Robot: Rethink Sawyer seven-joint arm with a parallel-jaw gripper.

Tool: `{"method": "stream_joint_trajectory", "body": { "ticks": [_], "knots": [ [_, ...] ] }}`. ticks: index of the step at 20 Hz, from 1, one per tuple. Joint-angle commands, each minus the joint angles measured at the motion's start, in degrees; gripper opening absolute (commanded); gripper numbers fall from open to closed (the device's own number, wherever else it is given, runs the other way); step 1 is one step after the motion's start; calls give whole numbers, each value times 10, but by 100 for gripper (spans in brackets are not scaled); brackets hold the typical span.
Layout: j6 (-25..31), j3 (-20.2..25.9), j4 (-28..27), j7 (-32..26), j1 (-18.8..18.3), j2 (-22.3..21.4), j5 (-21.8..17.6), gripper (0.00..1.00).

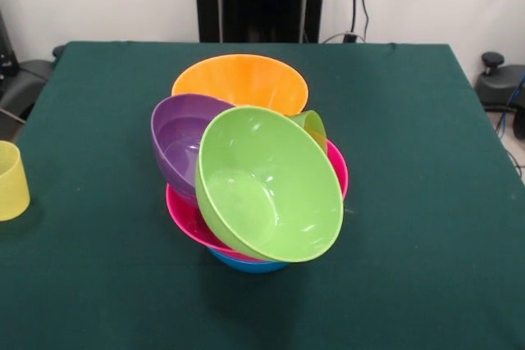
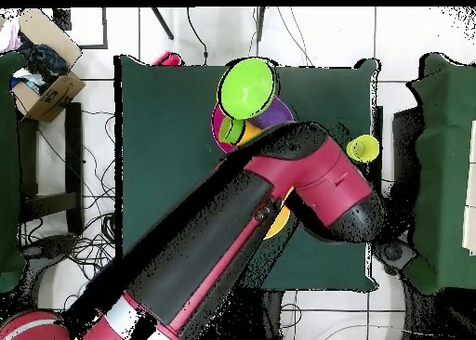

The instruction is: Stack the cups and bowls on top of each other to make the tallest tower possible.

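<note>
A multicoloured tower (image 1: pixel 254 170) of bowls is seen at the centre of the front view, standing on a dark green table (image 1: pixel 426 202). At its bottom, a blue bowl (image 1: pixel 246 265) is only partly visible beneath a pink bowl (image 1: pixel 184 215), whose rim also shows at the pile's right side. Inside the pink bowl a lime green bowl (image 1: pixel 271 190) is tilted steeply on its side, with its opening turned toward the camera and the lower part of the frame. A purple bowl (image 1: pixel 180 141) is likewise tilted, just left of the lime green one and touching it. Behind them, toward the top of the frame, an orange bowl (image 1: pixel 239 81) stands on the table apart from the pile. A small green cup (image 1: pixel 315 127) lies in the pink bowl beside the lime green bowl, only its rim showing. A pale yellow cup (image 1: pixel 11 179) stands alone at the left edge of the front view, well apart from the pile; in the overhead view it is found at the right side of the table. In the overhead view the red and black arm (image 2: pixel 279 206) is stretched from the lower left of the frame across the table's middle, covering much of the pile. The gripper itself cannot be made out, so whether it is open or closed cannot be told.
</note>
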Motion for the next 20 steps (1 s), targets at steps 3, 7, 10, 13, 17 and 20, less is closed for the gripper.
{"method": "stream_joint_trajectory", "body": {
  "ticks": [3,7,10,13,17,20],
  "knots": [
    [4,43,-49,110,13,98,-58,100],
    [21,61,-42,106,19,106,-41,100],
    [34,65,-31,54,28,112,-43,100],
    [58,67,-30,27,31,122,-35,100],
    [89,68,-26,-8,37,133,-27,100],
    [61,84,-16,-90,43,130,-50,100]
  ]
}}
